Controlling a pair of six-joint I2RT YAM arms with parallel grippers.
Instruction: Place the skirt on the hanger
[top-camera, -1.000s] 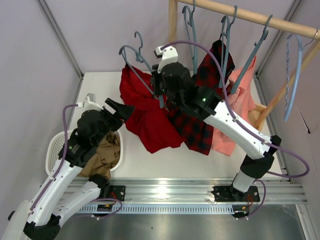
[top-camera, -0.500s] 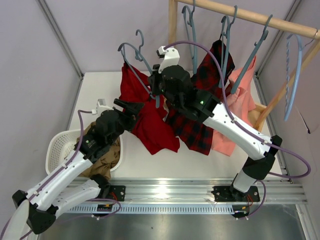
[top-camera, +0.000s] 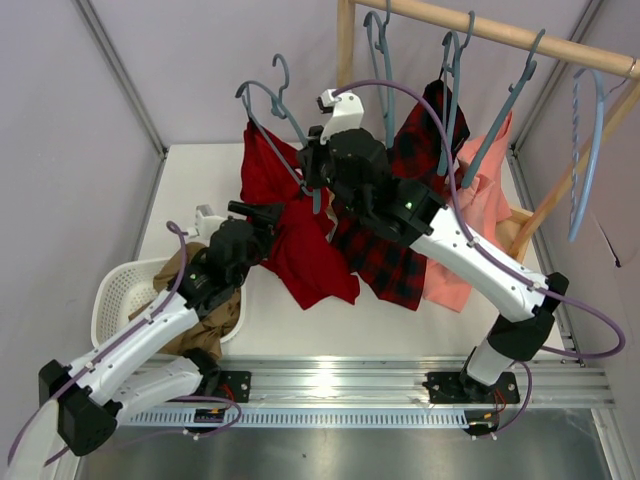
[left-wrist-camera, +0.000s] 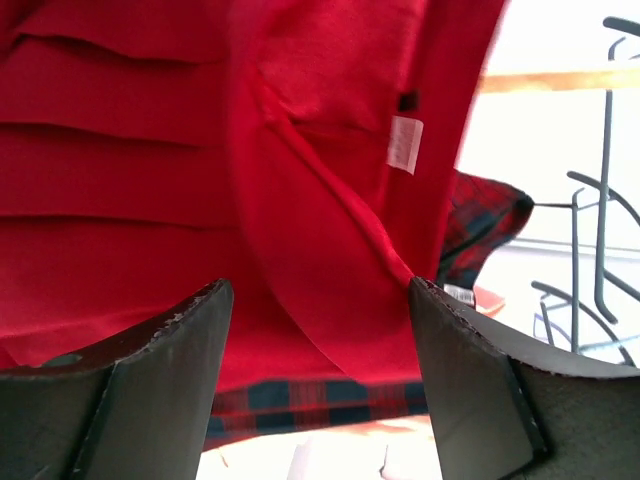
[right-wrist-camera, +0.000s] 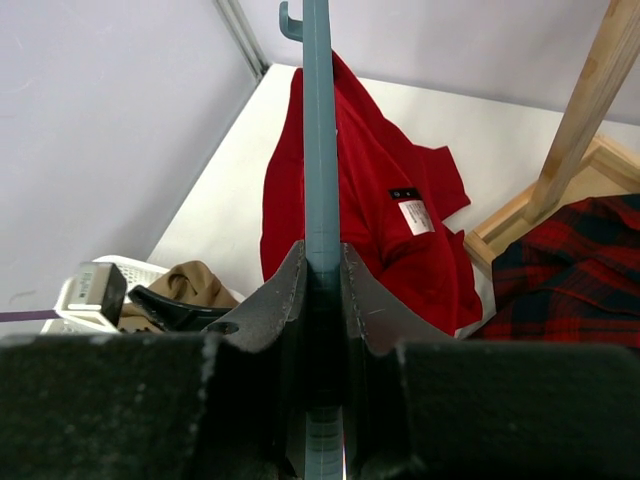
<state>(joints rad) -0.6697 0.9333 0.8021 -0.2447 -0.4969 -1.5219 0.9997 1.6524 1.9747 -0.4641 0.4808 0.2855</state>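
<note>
Skirt (top-camera: 300, 250), frame centre, hangs partly from hanger (right-wrist-camera: 320, 150), which my right gripper (right-wrist-camera: 322, 265) pinches. My left gripper (left-wrist-camera: 320, 300) has advanced, jaws spread around a fold, probably ready to grasp.

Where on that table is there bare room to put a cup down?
Bare table shows at the far left corner, between wall and red skirt, and along the near edge, between skirt hem and metal rail. Crowded: plaid garment and pink garment on the right, laundry basket near left.
</note>
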